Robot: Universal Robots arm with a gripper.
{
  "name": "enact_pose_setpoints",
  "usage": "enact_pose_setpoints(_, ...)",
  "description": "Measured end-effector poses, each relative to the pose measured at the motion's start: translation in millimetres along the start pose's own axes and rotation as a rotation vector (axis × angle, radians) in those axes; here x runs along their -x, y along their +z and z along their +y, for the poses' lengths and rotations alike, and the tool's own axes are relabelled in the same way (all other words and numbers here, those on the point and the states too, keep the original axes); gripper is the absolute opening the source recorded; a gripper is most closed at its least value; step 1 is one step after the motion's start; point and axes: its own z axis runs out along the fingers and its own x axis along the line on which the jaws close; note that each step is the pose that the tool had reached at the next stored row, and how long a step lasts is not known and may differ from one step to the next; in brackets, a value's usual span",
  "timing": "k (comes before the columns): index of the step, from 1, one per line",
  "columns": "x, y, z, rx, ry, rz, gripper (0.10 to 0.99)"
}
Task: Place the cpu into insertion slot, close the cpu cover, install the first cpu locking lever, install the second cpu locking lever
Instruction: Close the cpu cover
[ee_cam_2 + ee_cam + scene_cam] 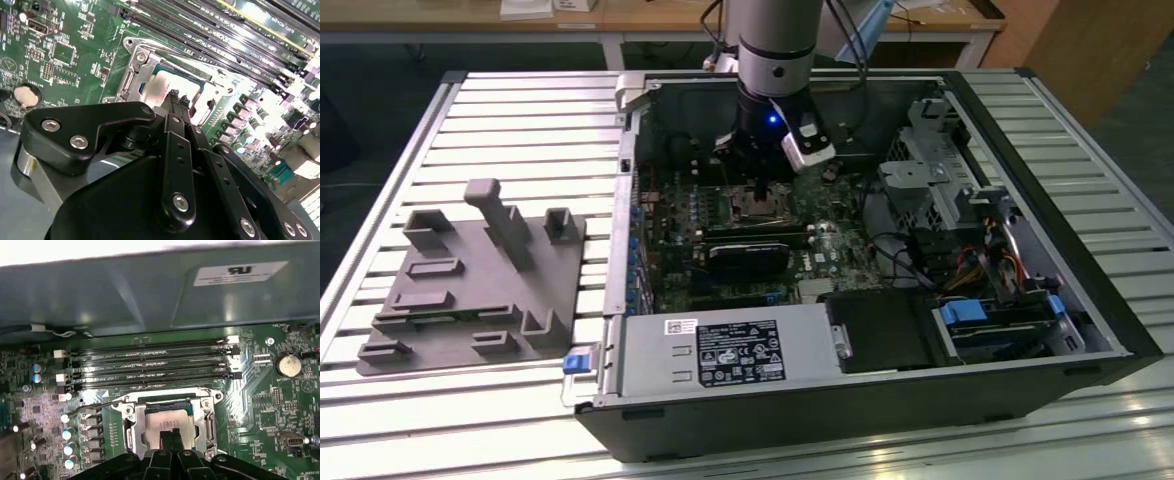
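The cpu (159,421) lies flat in the insertion slot (761,207) on the green motherboard, its dull silver top showing. The cpu cover (136,427), a silvery frame plate, lies around the chip and hides most of the slot. My gripper (171,436) hangs right over the chip with its black fingers pressed together and nothing between them. In the second wrist view the gripper (176,98) has its tips just above the cpu (159,86), near one edge of the cover (136,75). A thin wire locking lever (95,406) sticks out beside the socket.
Long black memory slots (150,365) run beside the socket, with the case wall (150,290) beyond them. A black card (747,250) sits in front of the socket, a power supply (707,355) nearer still. A grey fixture (467,280) lies on the slatted table at the exterior view's left.
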Motion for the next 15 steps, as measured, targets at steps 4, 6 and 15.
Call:
enact_pose_setpoints(4, -2.8, 0.5, -0.3, 0.0, -0.001, -0.0001, 0.106)
enact_pose_setpoints(6, -5.4, 0.8, -0.5, 0.0, -0.001, -0.0001, 0.106)
enact_pose_setpoints(15, -19.9, 3.0, -2.0, 0.0, -0.001, -0.0003, 0.106)
